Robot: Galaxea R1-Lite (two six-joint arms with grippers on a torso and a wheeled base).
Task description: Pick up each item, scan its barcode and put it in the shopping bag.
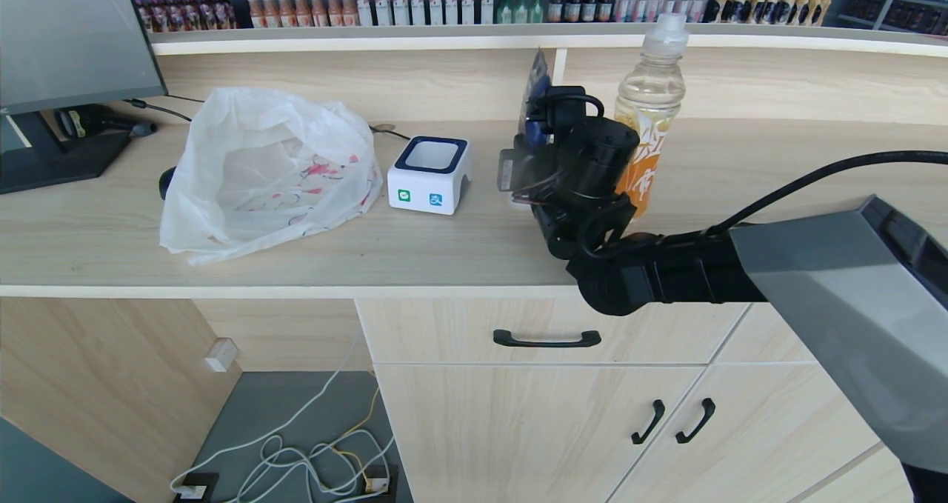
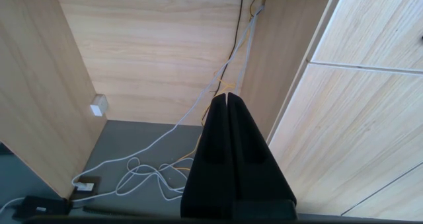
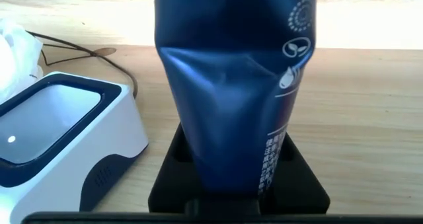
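My right gripper (image 1: 539,121) is shut on a dark blue pouch (image 1: 535,87), holding it upright above the counter just right of the white barcode scanner (image 1: 429,164). In the right wrist view the blue pouch (image 3: 231,92) stands close up between the fingers, with the scanner (image 3: 59,138) beside it. A white plastic shopping bag (image 1: 259,170) lies open on the counter left of the scanner. A clear bottle with an orange label (image 1: 652,110) stands behind my right wrist. My left gripper (image 2: 228,100) hangs shut and empty below the counter, over the floor.
A monitor (image 1: 67,36) and a black handheld device (image 1: 104,124) sit at the counter's far left. Bottles line the back shelf (image 1: 474,7). Drawers with black handles (image 1: 546,338) are under the counter (image 1: 444,258). Loose cables (image 2: 145,174) lie on the floor.
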